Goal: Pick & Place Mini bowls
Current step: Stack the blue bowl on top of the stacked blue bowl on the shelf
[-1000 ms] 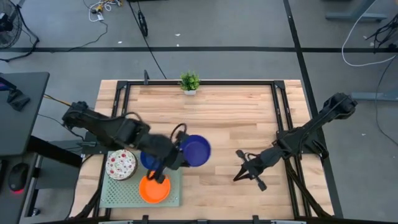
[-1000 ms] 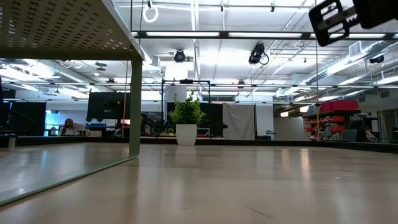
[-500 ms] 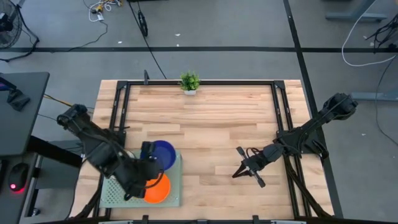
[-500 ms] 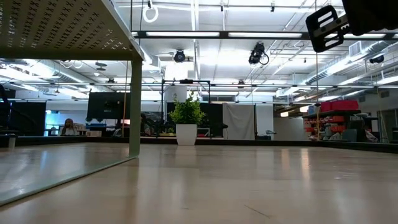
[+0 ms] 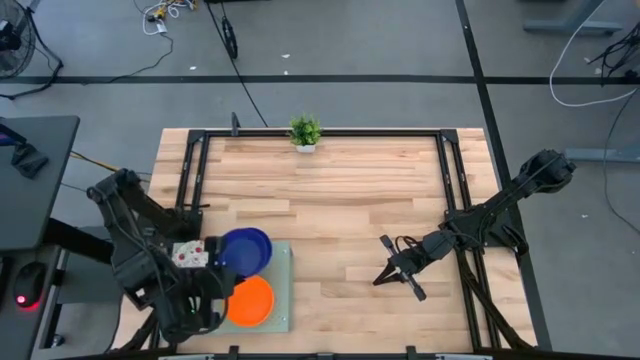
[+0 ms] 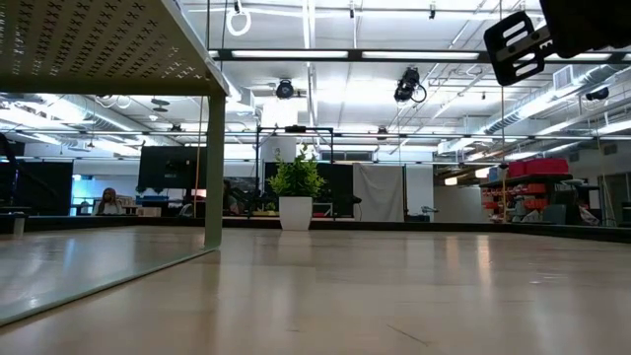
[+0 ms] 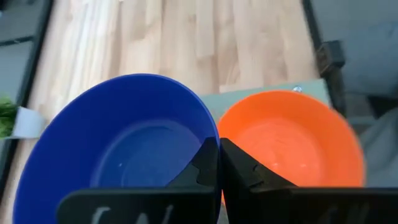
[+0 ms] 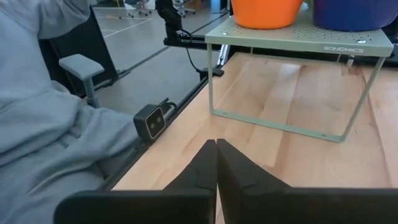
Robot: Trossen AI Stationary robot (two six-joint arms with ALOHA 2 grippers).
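Observation:
A dark blue mini bowl (image 5: pixel 246 249) is over the far part of the pale green perforated tray (image 5: pixel 283 291). An orange bowl (image 5: pixel 250 301) sits on the tray beside it, toward the near edge. A white red-speckled bowl (image 5: pixel 184 254) shows partly under the left arm. My left gripper (image 7: pixel 219 149) is shut on the blue bowl (image 7: pixel 124 143). In the right wrist view the orange bowl (image 8: pixel 264 12) and the blue bowl (image 8: pixel 348 14) show on the tray top (image 8: pixel 298 38). My right gripper (image 5: pixel 383 281) is shut and holds nothing, above the bare table to the right. My left gripper pinches the blue bowl's rim (image 7: pixel 210 132) on the side facing the orange bowl (image 7: pixel 286 140), one finger inside the bowl and one outside. The bowl stays level and open side up. Whether it rests on the tray or on another bowl, I cannot tell.
The tray stands raised on thin legs (image 8: pixel 210 87) at the table's near left corner. A small potted plant (image 5: pixel 305 131) stands at the far edge. A person's grey sleeve (image 8: pixel 50 118) shows beside the table. Bare wood (image 5: pixel 350 200) lies between the arms.
My left gripper has carried the blue bowl from beside the tray's right edge toward the table's left, over the tray's far part. The left arm has swung toward the near left corner. The right arm has kept nearly still.

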